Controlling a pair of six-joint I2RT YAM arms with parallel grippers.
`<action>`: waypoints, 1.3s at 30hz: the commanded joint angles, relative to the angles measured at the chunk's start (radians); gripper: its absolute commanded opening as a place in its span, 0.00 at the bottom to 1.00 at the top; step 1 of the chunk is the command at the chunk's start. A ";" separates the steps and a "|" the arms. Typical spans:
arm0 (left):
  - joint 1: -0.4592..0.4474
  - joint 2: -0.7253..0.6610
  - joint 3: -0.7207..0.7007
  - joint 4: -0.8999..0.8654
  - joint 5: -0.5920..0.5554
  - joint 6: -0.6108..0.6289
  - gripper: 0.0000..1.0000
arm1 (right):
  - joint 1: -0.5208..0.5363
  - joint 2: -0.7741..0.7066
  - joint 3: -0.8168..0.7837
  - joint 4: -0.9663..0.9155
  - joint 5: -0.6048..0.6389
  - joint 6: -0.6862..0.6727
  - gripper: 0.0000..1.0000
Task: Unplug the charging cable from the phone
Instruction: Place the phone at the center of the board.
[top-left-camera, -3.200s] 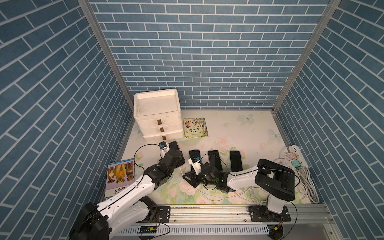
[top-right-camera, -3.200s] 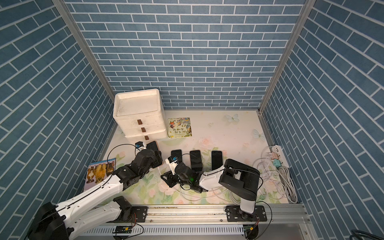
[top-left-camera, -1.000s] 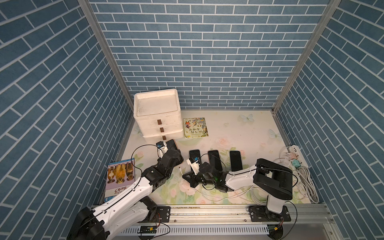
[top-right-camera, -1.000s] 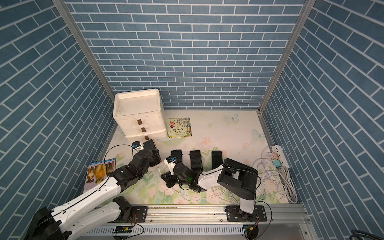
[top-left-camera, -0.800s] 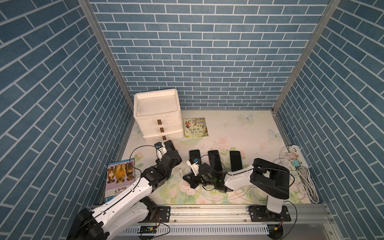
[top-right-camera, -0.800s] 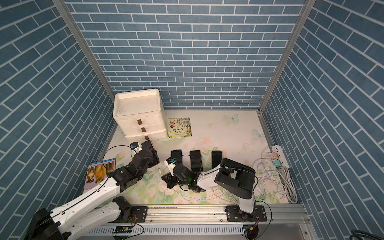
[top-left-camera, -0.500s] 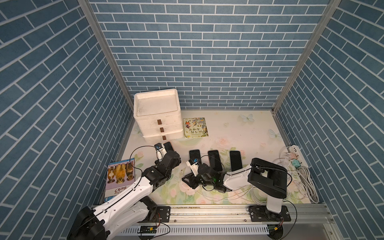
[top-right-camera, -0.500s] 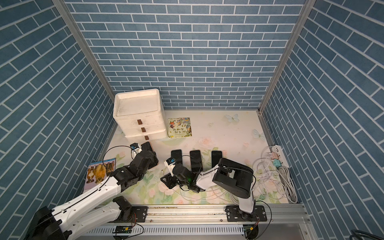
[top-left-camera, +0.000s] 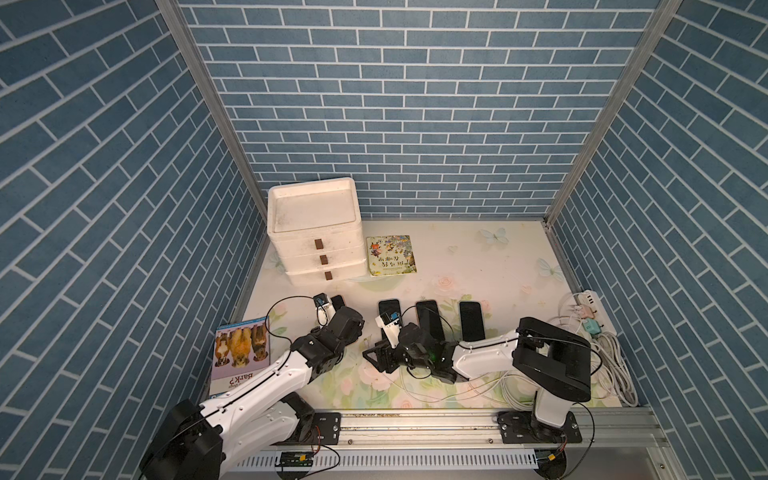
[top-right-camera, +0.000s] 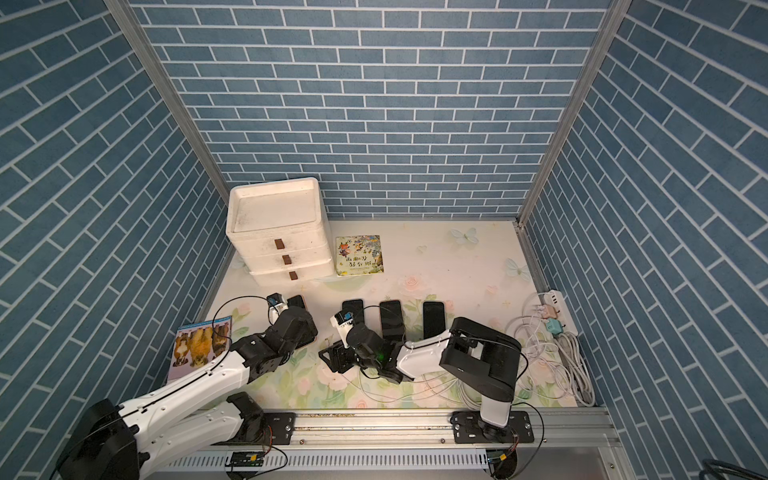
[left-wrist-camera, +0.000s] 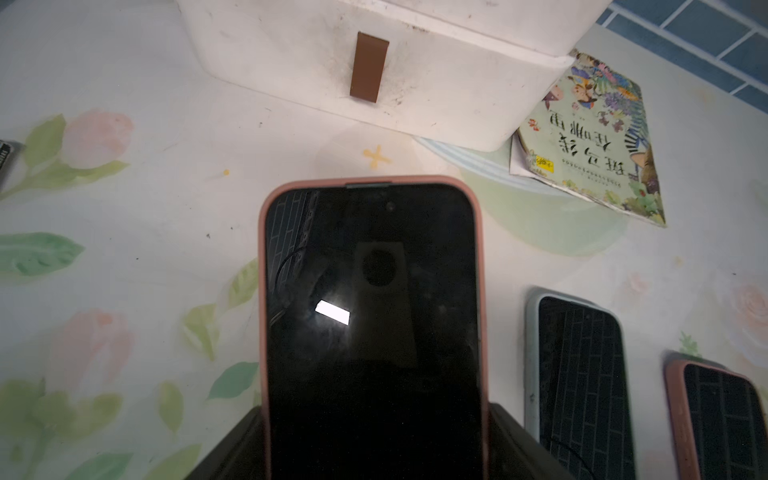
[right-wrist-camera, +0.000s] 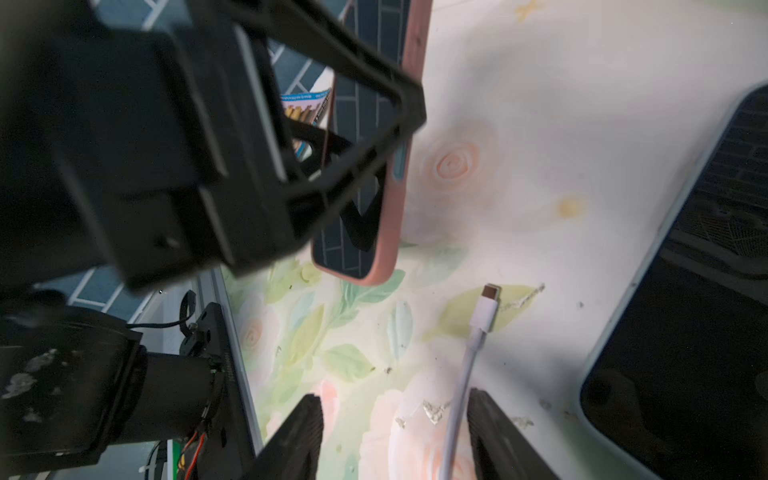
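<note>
Cable is out, its plug loose on the flowered surface (top-left-camera: 478, 270).
Near left, the left gripper (left-wrist-camera: 374, 409) has its jaws clamped on the pink-cased phone (left-wrist-camera: 370, 311). The right gripper (right-wrist-camera: 394, 397) has its jaws spread, and the white charging cable (right-wrist-camera: 465, 365) lies between them, its plug (right-wrist-camera: 489, 296) apart from the phone. Far left, the white drawer unit (top-left-camera: 316, 232) stands with all three drawers shut, contents hidden. Three more phones (top-left-camera: 428, 316) lie to the right.

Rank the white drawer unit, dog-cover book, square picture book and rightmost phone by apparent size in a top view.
1. white drawer unit
2. dog-cover book
3. square picture book
4. rightmost phone
The dog-cover book lies nearer the camera, so its lead over the picture book may be perspective.
</note>
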 joint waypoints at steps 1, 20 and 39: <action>-0.003 -0.003 0.006 -0.004 -0.002 0.007 0.00 | -0.023 -0.077 -0.019 -0.061 0.080 -0.045 0.61; -0.003 0.214 -0.015 0.018 -0.004 0.038 0.00 | -0.110 -0.349 -0.174 -0.168 0.248 -0.047 0.65; -0.051 0.375 0.075 0.067 0.069 0.107 0.00 | -0.132 -0.431 -0.226 -0.160 0.252 -0.040 0.66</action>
